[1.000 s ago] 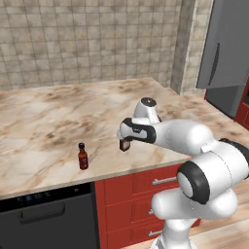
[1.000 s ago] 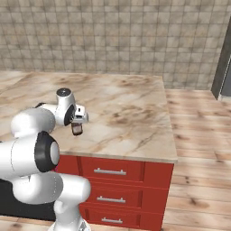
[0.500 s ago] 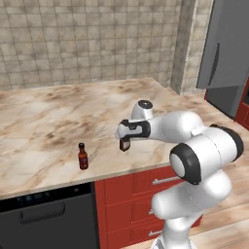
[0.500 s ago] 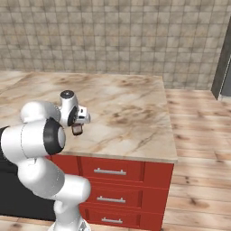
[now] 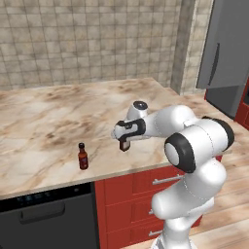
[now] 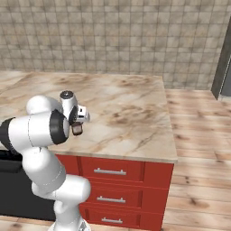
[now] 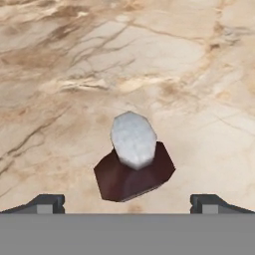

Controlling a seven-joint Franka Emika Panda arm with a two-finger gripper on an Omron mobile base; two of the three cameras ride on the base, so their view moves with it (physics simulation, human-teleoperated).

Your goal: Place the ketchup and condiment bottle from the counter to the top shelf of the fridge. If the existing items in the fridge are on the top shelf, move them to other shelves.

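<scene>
The ketchup, a maroon bottle with a pale cap, stands upright near the front edge of the marbled counter. My gripper hangs just above it, open. In the hand view the ketchup sits between the two wide-apart fingertips, touching neither. From the right base view the ketchup shows just under the gripper. The condiment bottle, slim with a black cap, stands to the ketchup's left by the counter's front edge. The fridge is at the far right, its grey door shut.
A black appliance sits under the counter at the left, with red drawers beside it. A tiled wall backs the counter. Wooden floor lies between the counter's end and the fridge.
The arm's elbow and upper links have swung round while the hand stayed almost in place over the ketchup. Both bottles stand where they were.
</scene>
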